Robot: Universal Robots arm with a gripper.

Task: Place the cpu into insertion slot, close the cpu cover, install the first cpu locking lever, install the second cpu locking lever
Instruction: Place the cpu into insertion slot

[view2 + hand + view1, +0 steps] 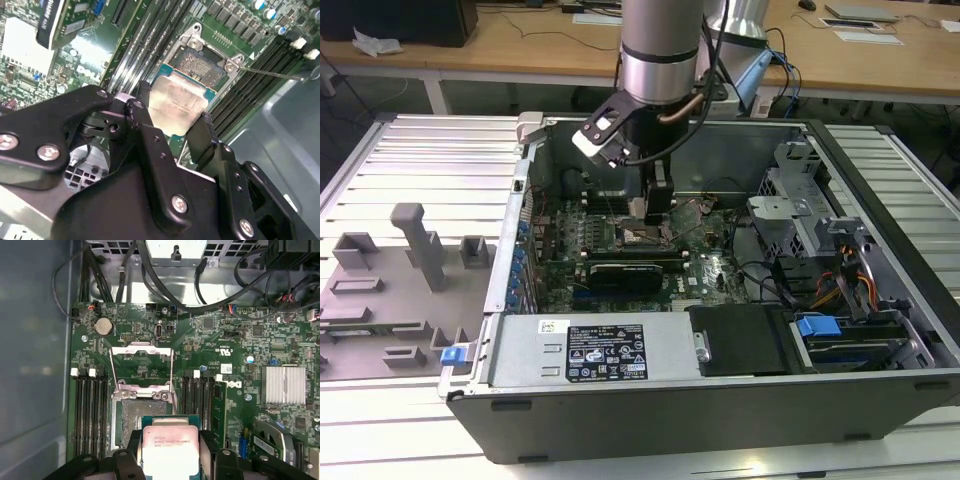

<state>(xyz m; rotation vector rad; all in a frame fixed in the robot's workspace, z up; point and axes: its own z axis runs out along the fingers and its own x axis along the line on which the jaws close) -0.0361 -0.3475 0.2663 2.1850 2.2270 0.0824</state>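
1. The cpu (169, 452) has a pale silvery-beige top and a thin green edge.
2. The insertion slot (132, 415) shows a dull tan-grey field in a dark frame.
3. The cpu cover (141, 351) is silver-grey metal.
4. The fingers (152, 145) are matt black with silver screw heads.
5. The circuit board (225, 340) is dark green; its memory slots (90, 410) are black with white ends.
6. The heat sink (282, 385) is silver-white with fine parallel ribs.
7. In the exterior view a blue clip (817, 327) sits at about 4 o'clock from the slot; the bench (420, 160) is grey with straight ribs.
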